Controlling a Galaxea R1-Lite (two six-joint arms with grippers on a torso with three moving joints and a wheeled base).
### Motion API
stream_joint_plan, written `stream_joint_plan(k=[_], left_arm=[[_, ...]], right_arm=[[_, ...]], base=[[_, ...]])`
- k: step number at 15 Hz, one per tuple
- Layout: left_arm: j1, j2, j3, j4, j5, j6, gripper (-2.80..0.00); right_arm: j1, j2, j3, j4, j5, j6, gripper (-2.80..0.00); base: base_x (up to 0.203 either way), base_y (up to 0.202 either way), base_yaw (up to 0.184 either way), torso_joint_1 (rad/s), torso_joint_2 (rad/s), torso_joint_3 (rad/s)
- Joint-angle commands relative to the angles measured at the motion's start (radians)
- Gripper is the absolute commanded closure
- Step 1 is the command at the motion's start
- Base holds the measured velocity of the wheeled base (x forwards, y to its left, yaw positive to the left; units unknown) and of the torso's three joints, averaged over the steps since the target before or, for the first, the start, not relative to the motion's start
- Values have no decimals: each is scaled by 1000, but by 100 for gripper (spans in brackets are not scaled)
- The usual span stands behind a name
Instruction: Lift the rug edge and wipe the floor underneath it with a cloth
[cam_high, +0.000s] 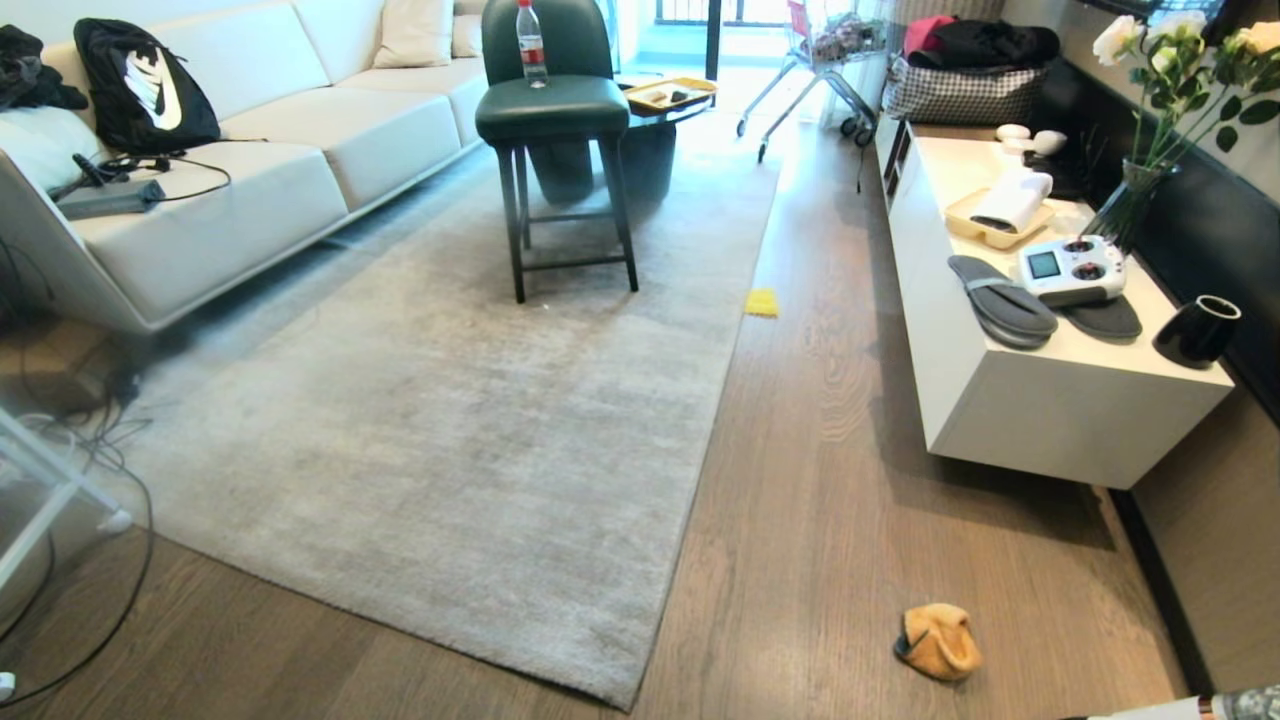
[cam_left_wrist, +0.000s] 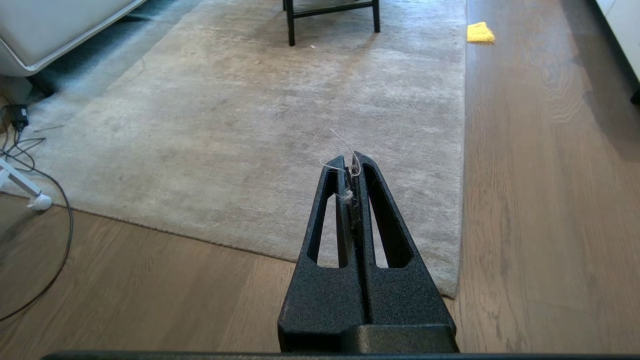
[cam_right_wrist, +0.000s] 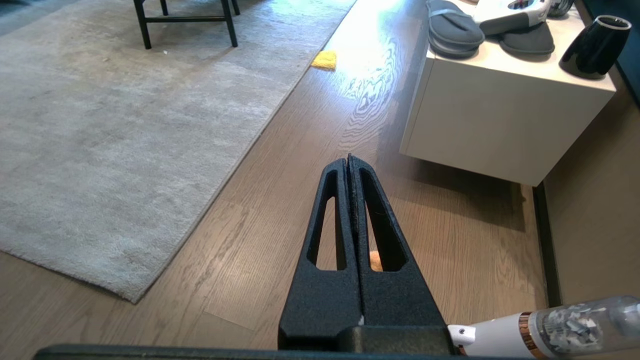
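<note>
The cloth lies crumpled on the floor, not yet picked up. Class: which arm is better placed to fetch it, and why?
Probably the right. The cloth lies on the floor on the robot's right, beyond the rug; it shows behind the right end effector, while the left end effector points over the rug.

1. cloth (cam_right_wrist: 375, 260) in right wrist view: mostly hidden behind the right gripper (cam_right_wrist: 348, 161), just an orange bit shows thru a finger slot.
2. rug (cam_high: 450, 430): far end hidden behind the green chair (cam_high: 553, 110).
3. vacuum-like tool (cam_right_wrist: 550, 330): cut off by the frame edge.
</note>
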Motion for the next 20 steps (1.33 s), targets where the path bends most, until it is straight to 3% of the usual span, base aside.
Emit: stream_joint_plan(k=[1,10,20], left_arm=[[1,0,1,0,0,0,0],[0,0,0,0,1,0,0],[0,0,0,0,1,0,0]], right_arm=[[0,0,0,1,-1,-4,0],[0,0,0,-1,-1,5,0],[0,0,0,-1,-1,1,0]], base=[[0,0,0,-30,-339,-399],[0,0,0,10,-425,-411],[0,0,0,132,-486,-359]])
